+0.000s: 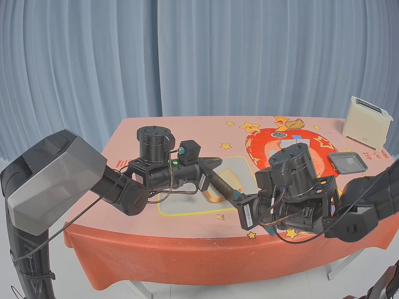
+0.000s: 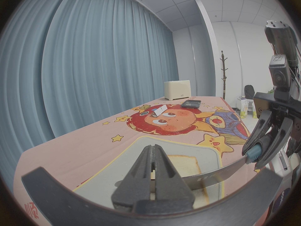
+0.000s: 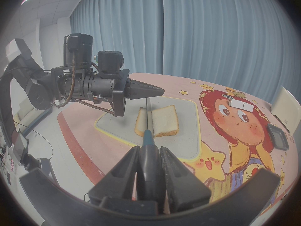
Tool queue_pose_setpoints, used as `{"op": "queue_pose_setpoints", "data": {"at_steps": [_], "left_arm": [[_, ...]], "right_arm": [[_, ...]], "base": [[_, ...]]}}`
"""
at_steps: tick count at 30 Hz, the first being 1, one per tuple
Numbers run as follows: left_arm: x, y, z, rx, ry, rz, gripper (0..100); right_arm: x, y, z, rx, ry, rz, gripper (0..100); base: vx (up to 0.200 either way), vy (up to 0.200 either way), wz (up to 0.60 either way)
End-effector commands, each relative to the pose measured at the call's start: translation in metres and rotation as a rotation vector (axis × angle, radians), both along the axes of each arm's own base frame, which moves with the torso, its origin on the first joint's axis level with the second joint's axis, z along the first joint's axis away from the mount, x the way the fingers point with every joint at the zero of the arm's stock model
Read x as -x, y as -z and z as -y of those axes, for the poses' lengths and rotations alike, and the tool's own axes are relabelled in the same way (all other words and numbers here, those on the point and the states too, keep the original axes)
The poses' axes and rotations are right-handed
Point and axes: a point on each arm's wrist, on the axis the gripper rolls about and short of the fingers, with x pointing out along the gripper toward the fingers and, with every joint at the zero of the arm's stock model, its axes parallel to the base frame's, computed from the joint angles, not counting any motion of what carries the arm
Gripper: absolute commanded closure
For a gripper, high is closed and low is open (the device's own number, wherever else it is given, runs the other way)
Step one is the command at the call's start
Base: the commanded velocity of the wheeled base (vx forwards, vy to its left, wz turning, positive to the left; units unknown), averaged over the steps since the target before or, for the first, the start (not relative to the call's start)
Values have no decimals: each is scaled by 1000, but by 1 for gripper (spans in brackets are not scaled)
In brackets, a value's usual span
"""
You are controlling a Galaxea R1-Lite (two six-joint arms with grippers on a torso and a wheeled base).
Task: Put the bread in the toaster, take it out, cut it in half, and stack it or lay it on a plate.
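A slice of bread (image 1: 232, 176) (image 3: 164, 120) lies flat on the grey cutting mat (image 1: 183, 206) (image 3: 185, 116). My right gripper (image 1: 240, 199) (image 3: 149, 164) is shut on the teal handle of a knife (image 1: 224, 183) (image 2: 216, 174). The knife's blade lies across the bread, nearer one side than the middle. My left gripper (image 1: 215, 162) (image 2: 153, 160) is shut on nothing and hovers just above the far end of the blade; I cannot tell whether it touches. The cream toaster (image 1: 368, 123) (image 2: 177, 89) stands at the far right corner. A dark plate (image 1: 348, 162) (image 2: 190, 103) lies in front of it.
The table carries an orange cloth with a cartoon print, and the mat lies near its front edge. A bread crumb (image 1: 219, 216) lies in front of the mat. A small white tag (image 2: 159, 110) lies on the print. Blue curtains hang behind the table.
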Motion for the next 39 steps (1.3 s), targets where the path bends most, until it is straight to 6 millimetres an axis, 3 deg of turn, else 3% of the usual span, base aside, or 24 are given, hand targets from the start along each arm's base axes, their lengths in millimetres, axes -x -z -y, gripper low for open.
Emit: {"op": "queue_pose_setpoints", "data": {"at_steps": [1, 10, 23, 28, 39], "left_arm": [[-1, -6, 2, 13, 3, 16, 100], [-3, -14, 5, 21, 6, 28, 100], [-3, 1, -1, -1, -8, -8, 100], [-3, -6, 0, 10, -3, 8, 100], [-2, -26, 3, 36, 2, 51, 100]], "right_arm": [[1, 6, 0, 13, 2, -17, 100], [3, 9, 2, 18, 0, -22, 100], [-5, -9, -3, -20, 3, 23, 100], [-2, 3, 1, 2, 6, -3, 100], [0, 6, 2, 8, 10, -15, 100]], "base": [[0, 0, 0], [0, 0, 0], [0, 0, 0], [0, 0, 0], [0, 0, 0]]}}
